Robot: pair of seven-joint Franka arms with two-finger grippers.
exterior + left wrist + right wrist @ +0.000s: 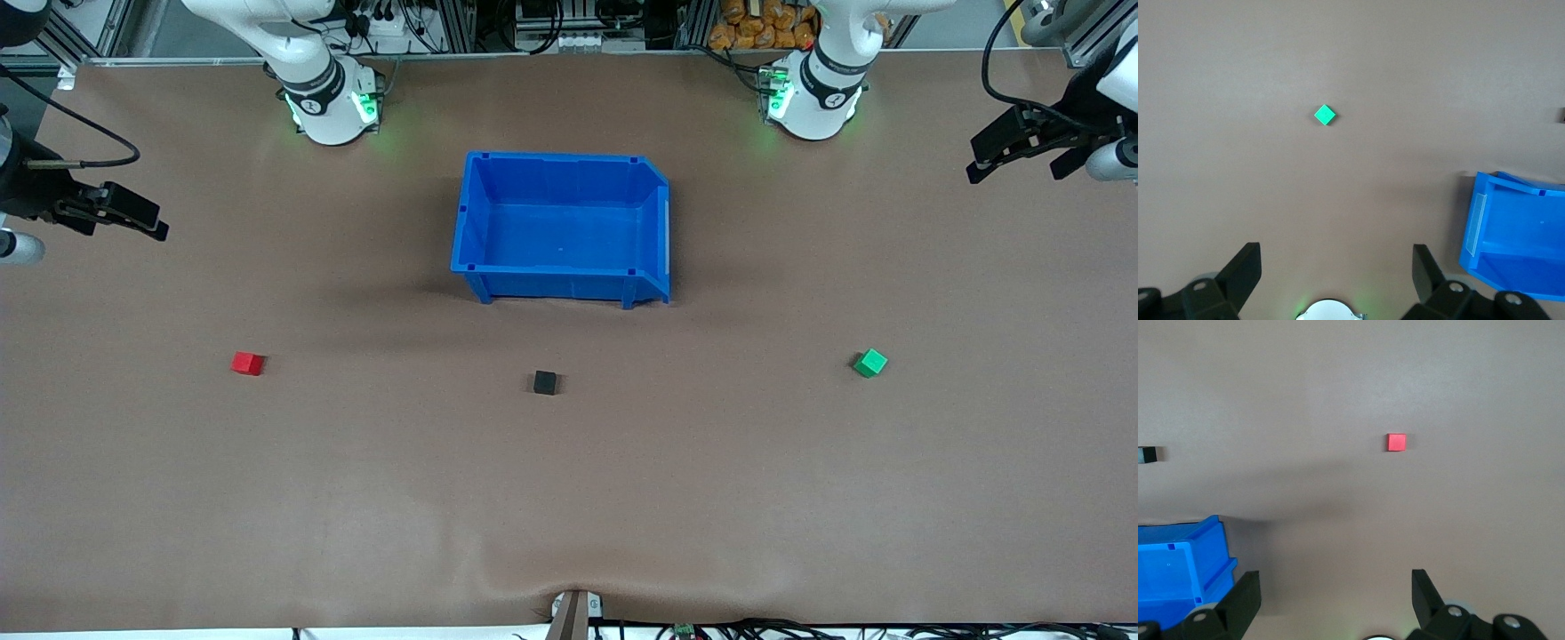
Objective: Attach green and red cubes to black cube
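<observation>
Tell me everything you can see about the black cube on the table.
The black cube is a tiny, plain, matte block with no markings visible. It sits flat on the brown table, nearer to the front camera than the blue bin, roughly between the red cube and the green cube, apart from both. Nothing touches it but the table.

Blue bin [1511, 247] cut off by both wrist views' edges; black cube [1147, 455] clipped.
</observation>
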